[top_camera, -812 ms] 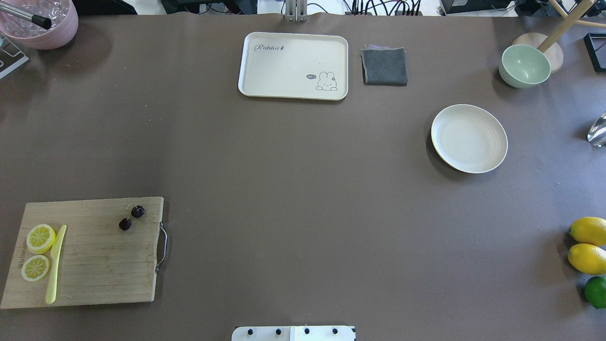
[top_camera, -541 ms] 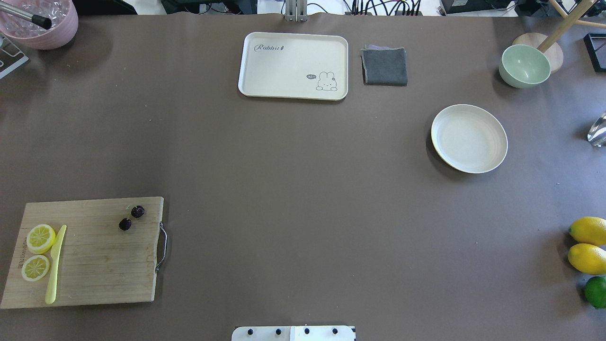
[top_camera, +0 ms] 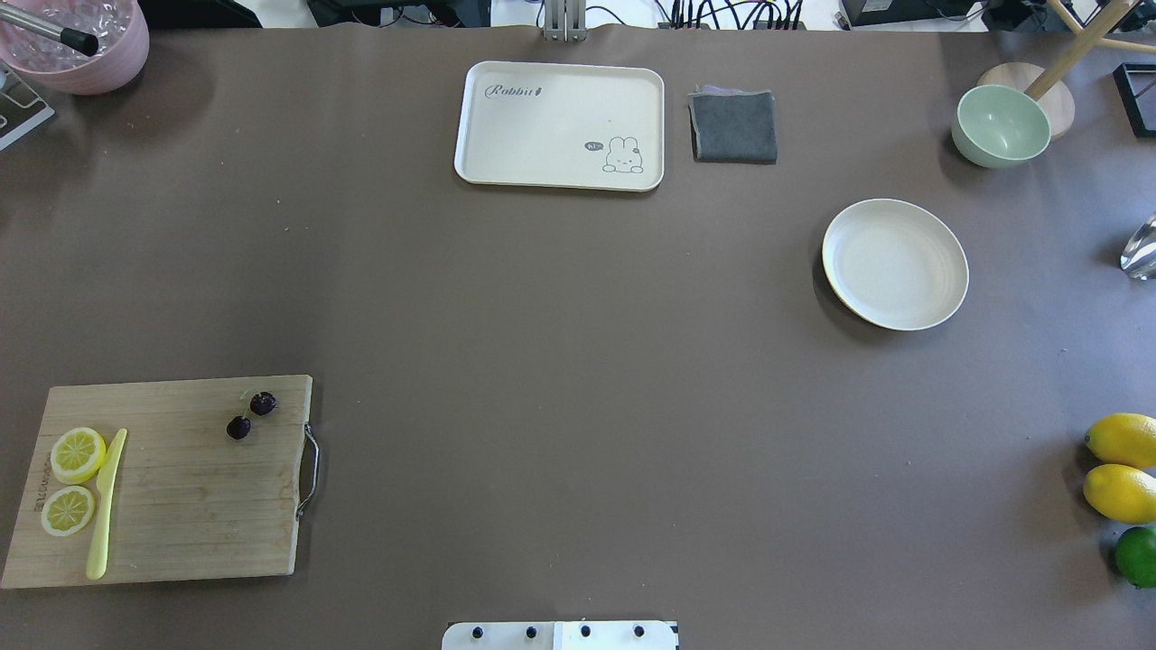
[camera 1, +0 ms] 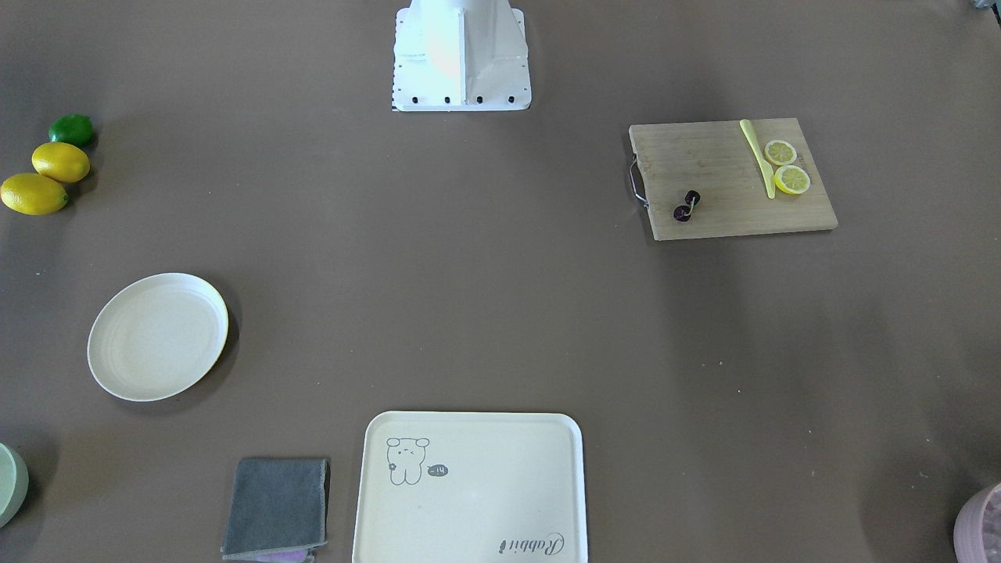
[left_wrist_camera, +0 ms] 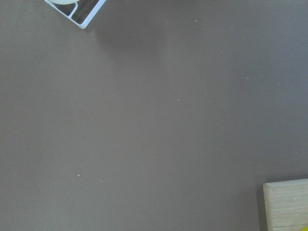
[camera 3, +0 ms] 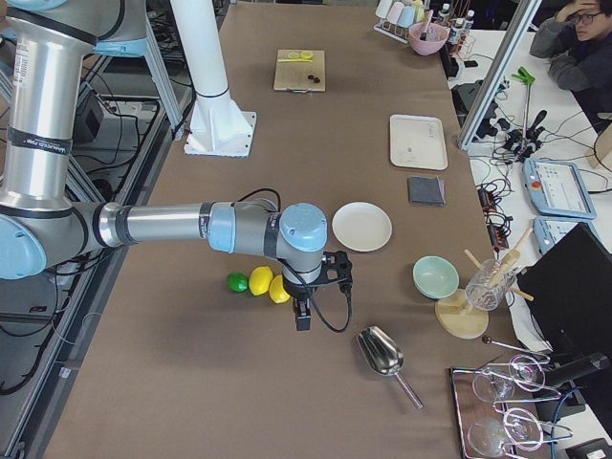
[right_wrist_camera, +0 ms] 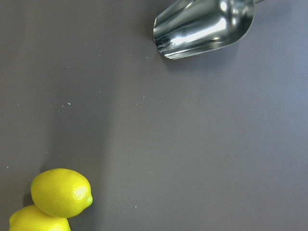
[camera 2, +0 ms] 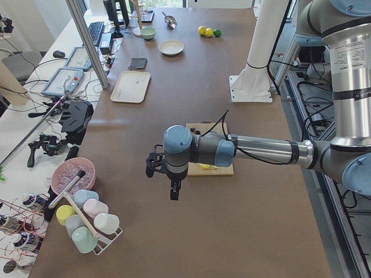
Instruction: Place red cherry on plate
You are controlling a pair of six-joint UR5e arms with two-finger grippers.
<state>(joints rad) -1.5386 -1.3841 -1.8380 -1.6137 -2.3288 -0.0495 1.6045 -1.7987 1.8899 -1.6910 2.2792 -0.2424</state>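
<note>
The red cherry [top_camera: 250, 415], two tiny dark maroon balls on one stem, lies near the handle end of a wooden cutting board [top_camera: 190, 515]; the front-facing view also shows the cherry [camera 1: 687, 206]. The round cream plate [top_camera: 894, 264] sits bare far off at the right; in the front-facing view the plate [camera 1: 156, 336] is on the left. My left gripper [camera 2: 173, 190] shows only in the exterior left view, hanging over bare table beyond the board; it is empty, but I cannot tell whether it is open or closed. My right gripper [camera 3: 302, 316] shows only in the exterior right view, near the lemons; it is empty too, and whether it is open or closed is also unclear.
A rabbit tray [top_camera: 560, 125] and grey cloth [top_camera: 733, 126] lie at the far edge. Lemon slices [top_camera: 77, 454] and a yellow knife [top_camera: 106, 506] share the board. Two lemons [top_camera: 1123, 467], a lime [top_camera: 1138, 555], green bowl [top_camera: 1001, 125] and metal scoop [right_wrist_camera: 204, 26] are at right.
</note>
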